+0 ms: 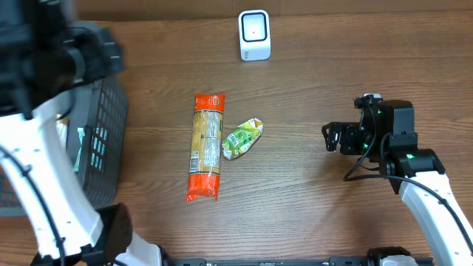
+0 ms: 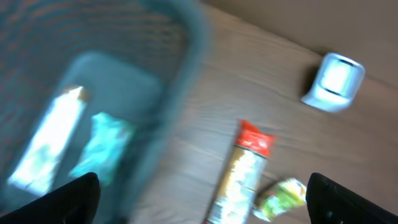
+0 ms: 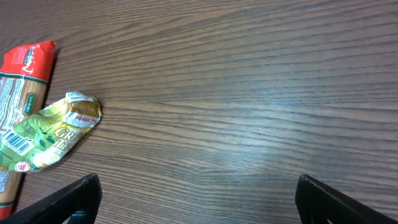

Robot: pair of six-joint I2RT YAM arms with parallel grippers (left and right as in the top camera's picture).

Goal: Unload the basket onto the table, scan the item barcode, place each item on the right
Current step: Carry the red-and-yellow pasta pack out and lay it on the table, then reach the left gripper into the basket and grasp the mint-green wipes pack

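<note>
Left gripper [image 2: 202,202] — fingers wide apart, empty, above the basket [image 2: 186,81], view blurred. Right gripper [image 3: 199,199] — fully spread, holding nothing, over bare table [image 3: 249,93]. Orange pasta packet [image 1: 206,157] flat mid-table, touching green packet [image 1: 242,139]; white scanner [image 1: 254,35] well apart, at far edge.

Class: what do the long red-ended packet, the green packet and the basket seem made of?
The long packet looks like plastic film, crimped at its red ends. The green packet: crinkled, shiny film or foil. The basket: probably rigid dark plastic, judging by its moulded lattice wall.
</note>
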